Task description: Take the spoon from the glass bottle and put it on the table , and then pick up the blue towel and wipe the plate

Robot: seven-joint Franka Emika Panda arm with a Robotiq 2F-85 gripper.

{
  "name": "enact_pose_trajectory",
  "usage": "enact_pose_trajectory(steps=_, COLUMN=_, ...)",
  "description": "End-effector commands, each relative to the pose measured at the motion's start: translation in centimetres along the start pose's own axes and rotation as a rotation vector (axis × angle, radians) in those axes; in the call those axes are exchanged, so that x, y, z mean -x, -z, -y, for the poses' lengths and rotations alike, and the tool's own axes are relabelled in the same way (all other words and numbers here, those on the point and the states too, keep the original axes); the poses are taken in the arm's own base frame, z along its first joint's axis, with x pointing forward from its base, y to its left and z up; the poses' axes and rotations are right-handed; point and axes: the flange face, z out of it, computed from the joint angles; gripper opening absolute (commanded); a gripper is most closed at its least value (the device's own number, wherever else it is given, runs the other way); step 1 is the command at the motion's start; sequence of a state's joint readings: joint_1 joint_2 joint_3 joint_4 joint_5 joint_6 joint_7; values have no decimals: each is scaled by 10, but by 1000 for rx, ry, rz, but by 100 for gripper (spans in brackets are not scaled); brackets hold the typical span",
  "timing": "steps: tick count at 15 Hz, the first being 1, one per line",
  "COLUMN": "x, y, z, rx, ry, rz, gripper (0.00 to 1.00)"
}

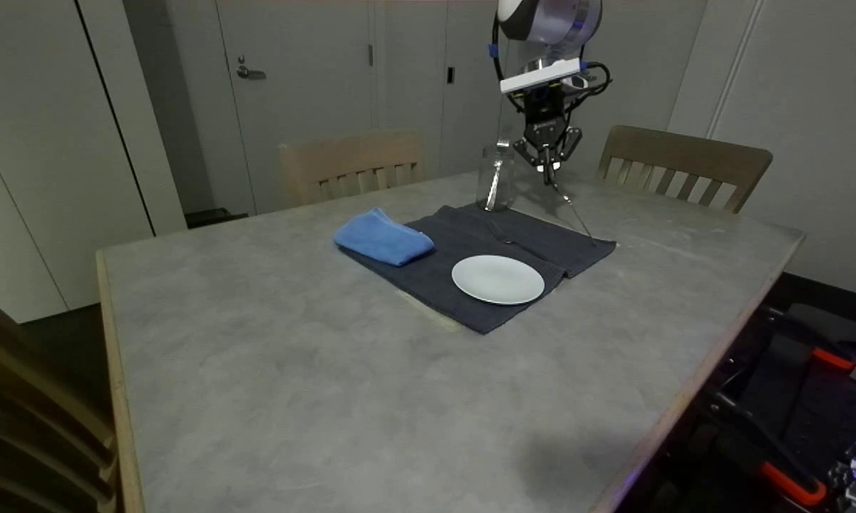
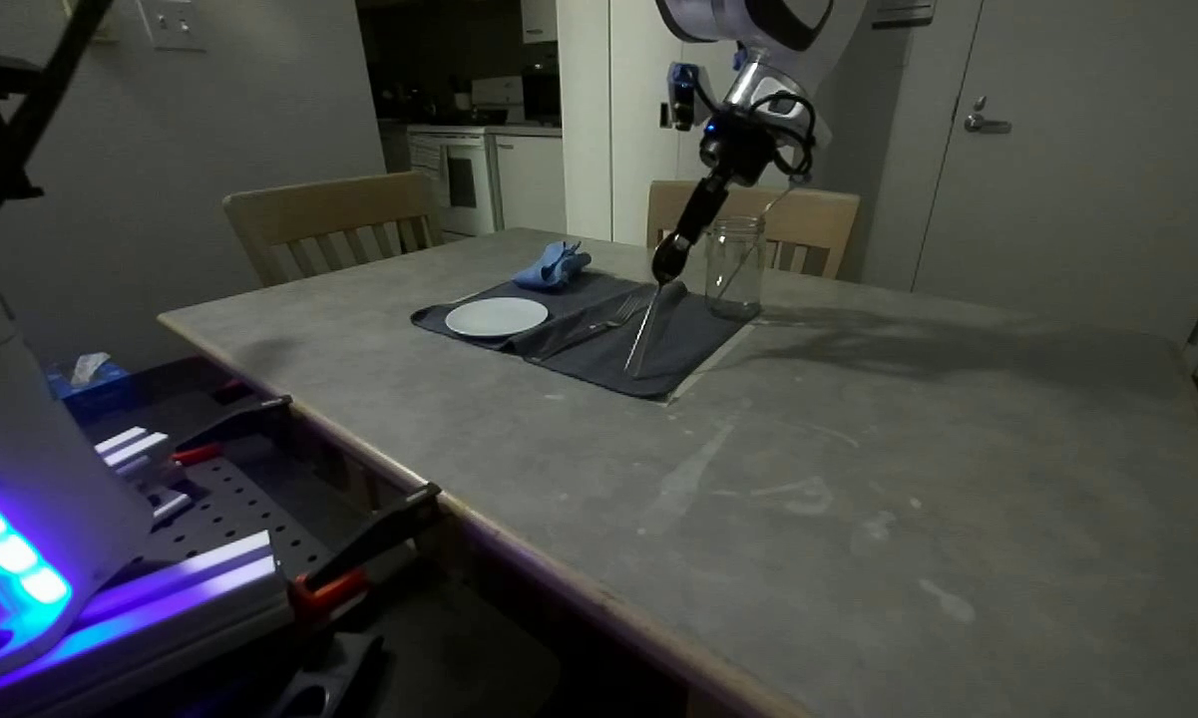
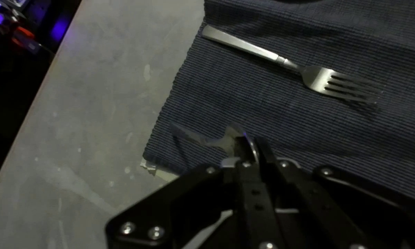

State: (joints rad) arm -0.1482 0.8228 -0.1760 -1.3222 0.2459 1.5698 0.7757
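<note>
Judging by the task, step in hand is laying down the silver metal spoon (image 3: 224,142). My black gripper (image 2: 667,261) has its jaws clenched on it, seemingly near the bowl. To do it well I'd tilt so the spoon comes closer to flat, lower slowly, let the handle settle first, and release only with the bowl just above the surface; dropped from this slant it'd likely bounce or skid. I'd also steer clear of the silver metal fork (image 3: 290,65) lying flat near it, and not swing toward the clear glass jar (image 2: 728,257), upright close by with another metal utensil (image 1: 494,184) leaning inside. Spoon vs jaws: bowl end between them, handle sloping down and out toward the edge of the grey bench (image 1: 292,370) with the black-and-orange clamps (image 2: 374,537), over a corner of the dark blue ribbed cloth placemat (image 3: 228,100). Handle tip about at the cloth; can't tell if touching. Folded blue cloth towel (image 1: 383,237): well apart from the jaws, across the placemat, toward the bench edge with the pale wooden chair (image 1: 353,153), opposite the clamps. Round white plate (image 1: 497,279) sits nearer the clamp edge than the towel.
</note>
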Motion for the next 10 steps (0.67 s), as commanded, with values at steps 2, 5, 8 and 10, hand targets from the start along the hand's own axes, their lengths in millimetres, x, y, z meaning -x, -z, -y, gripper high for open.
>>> enact_pose_trajectory(steps=2, x=-10, y=-1, z=8, rx=52, ry=-43, rz=25, gripper=2)
enact_pose_trajectory(steps=5, x=-10, y=-5, z=19, rx=24, ry=-1, rz=38, gripper=2)
enact_pose_trajectory(steps=8, x=-7, y=-12, z=31, rx=35, ry=22, rz=34, gripper=2)
enact_pose_trajectory(steps=10, x=-4, y=-14, z=36, rx=55, ry=32, rz=35, gripper=2)
